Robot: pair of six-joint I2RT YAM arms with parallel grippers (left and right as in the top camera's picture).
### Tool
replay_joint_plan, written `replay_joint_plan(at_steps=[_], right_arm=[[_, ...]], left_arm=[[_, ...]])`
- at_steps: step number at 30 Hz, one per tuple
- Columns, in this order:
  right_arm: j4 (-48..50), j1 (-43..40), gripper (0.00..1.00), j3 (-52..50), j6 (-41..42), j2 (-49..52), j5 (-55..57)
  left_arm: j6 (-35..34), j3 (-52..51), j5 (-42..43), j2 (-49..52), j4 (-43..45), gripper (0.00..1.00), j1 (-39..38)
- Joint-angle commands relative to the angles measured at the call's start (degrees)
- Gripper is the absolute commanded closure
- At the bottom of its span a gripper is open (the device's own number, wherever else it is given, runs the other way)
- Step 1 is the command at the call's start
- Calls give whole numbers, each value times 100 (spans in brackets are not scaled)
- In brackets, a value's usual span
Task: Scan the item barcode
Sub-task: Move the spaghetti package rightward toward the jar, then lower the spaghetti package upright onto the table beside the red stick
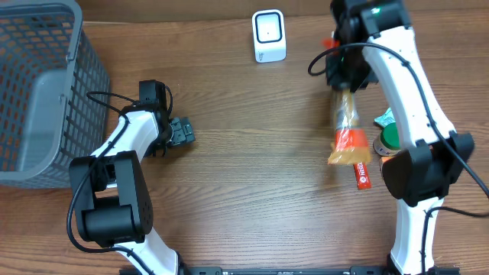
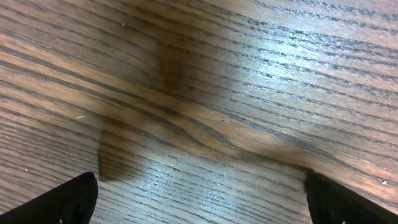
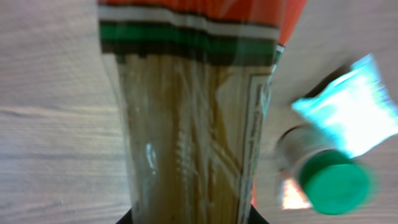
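while the right hand point(image 1: 345, 85) is clenched around the middle of the spaghetti pack point(image 1: 346, 126), the pack hangs in the upper right of the overhead frame, orange-and-green end lowest, seemingly lifted off the surface point(image 1: 252, 198). scanner point(image 1: 269, 36), white with a dark window, stands upper centre, well apart from the pack, to its left in frame.

step in hand, as i judge it: lower the pack to the table at right, beside the other items, and let go.

barcode itself not made out. right wrist view shows a label panel point(image 3: 256, 118) down the pack's right edge, too blurred to read. the code likely sits there.

pack looks long and floppy, gripped near its middle: move slowly, let any swing settle before letting go.

keep the low end clear of the green-capped bottle point(image 1: 390, 137), teal packet point(image 1: 386, 117) and red item point(image 1: 362, 176) at right.

left hand point(image 1: 182, 131) released, jaws wide, empty, low at centre left near the grey basket point(image 1: 38, 92); not needed.
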Motion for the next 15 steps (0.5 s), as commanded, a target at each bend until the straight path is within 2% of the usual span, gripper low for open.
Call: replay_joint_plan(at_steps=[1, 6, 11, 15], right_arm=[[116, 55, 96, -599, 205, -129, -575], [817, 120, 96, -1574, 208, -129, -575], [1086, 129, 95, -1893, 190, -129, -570], [1106, 129, 83, -1891, 157, -129, -570]], left_arm=[[116, -133, -310, 214, -31, 0, 28], [116, -133, -313, 214, -31, 0, 28], [116, -133, -310, 214, -31, 0, 28], [116, -133, -310, 214, -31, 0, 28]])
